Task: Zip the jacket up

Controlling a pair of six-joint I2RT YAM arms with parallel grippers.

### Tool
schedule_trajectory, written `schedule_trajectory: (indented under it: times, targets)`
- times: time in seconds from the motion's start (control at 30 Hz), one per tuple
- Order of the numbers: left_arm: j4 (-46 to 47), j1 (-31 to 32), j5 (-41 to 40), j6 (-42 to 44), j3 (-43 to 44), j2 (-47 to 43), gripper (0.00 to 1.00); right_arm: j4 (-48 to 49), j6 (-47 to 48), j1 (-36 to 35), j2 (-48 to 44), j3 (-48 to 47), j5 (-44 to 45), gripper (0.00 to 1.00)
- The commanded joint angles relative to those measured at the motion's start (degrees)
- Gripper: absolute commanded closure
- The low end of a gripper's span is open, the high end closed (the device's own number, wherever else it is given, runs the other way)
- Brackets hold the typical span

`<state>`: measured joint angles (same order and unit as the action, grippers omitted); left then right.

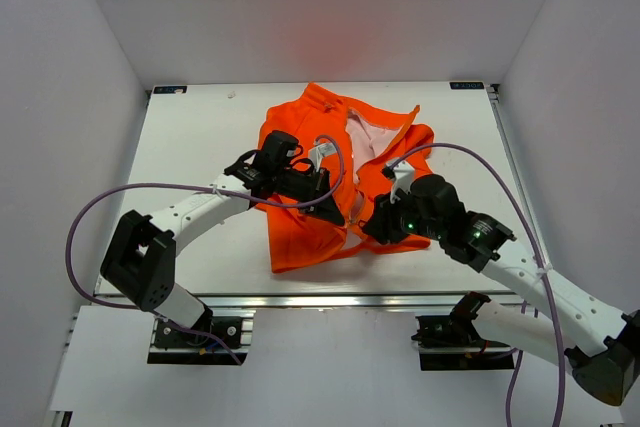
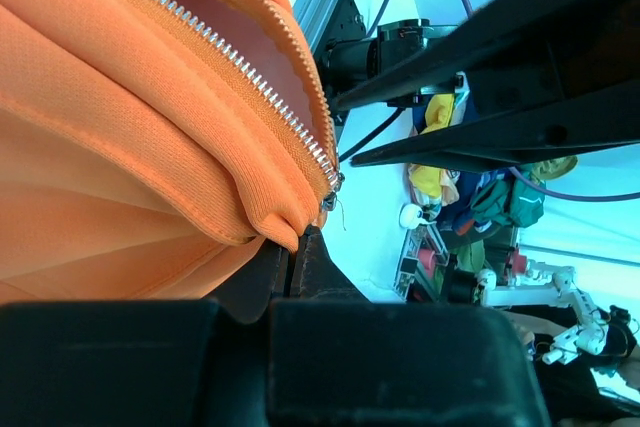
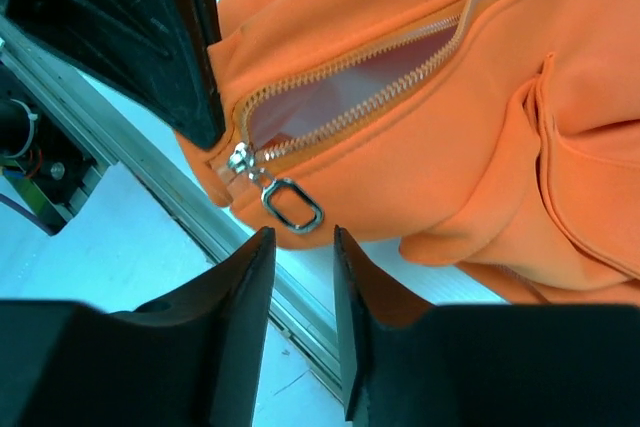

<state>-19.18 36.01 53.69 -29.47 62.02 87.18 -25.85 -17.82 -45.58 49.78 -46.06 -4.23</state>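
jacket (image 1: 300,237): soft, light, limp, on bench (image 1: 190,147) | left jaws: seemingly clamped on hem (image 2: 270,232) beside zipper pull (image 3: 268,187) | right jaws: parted, empty, just beside pull | take hold: pull ring

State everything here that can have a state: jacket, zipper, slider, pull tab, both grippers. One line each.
jacket: rumpled on the table, front open, lining showing.
zipper: joined only at the slider, teeth parted above it.
slider: at the hem end.
pull tab: hanging free, ungripped.
left gripper: shut on the jacket hem by the zipper's end.
right gripper: open, narrow gap, just short of the pull tab.
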Motion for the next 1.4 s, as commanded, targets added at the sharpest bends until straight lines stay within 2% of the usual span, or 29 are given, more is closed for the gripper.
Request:
schedule_trajectory:
  times: [0.0,0.1,0.43,0.67,0.8,1.03,1.2,1.37]
  targets:
    - [2.4,0.1,4.1,1.7,0.0,-3.2,1.0,2.8,1.0,1.7,1.7,-2.3,-3.9,0.6]
    - [4.1,0.0,5.0,1.0,-0.8,-3.2,1.0,3.2,-0.3,3.4,2.5,-2.0,-6.7,0.52]
    - [6.8,0.1,6.1,-0.3,-1.3,-2.9,1.0,11.2,-4.9,10.7,1.5,3.6,-21.5,0.48]
    - [7.3,0.0,6.4,-0.8,-1.6,-3.1,1.0,12.7,-5.9,12.4,2.2,4.8,-24.2,0.48]
    - [7.4,0.0,6.3,-0.8,-1.7,-3.0,1.0,15.2,-7.5,13.0,2.2,6.0,-28.3,0.49]
    - [7.9,0.0,6.5,-1.2,-1.8,-2.9,1.0,16.8,-8.8,14.6,1.8,7.2,-29.4,0.53]
    - [7.9,0.0,6.3,-1.5,-1.7,-2.7,1.0,18.2,-9.8,15.9,1.9,8.2,-31.7,0.66]
    - [7.9,0.0,6.2,-1.6,-1.7,-2.8,1.0,19.1,-9.7,15.9,2.7,8.6,-32.7,0.63]
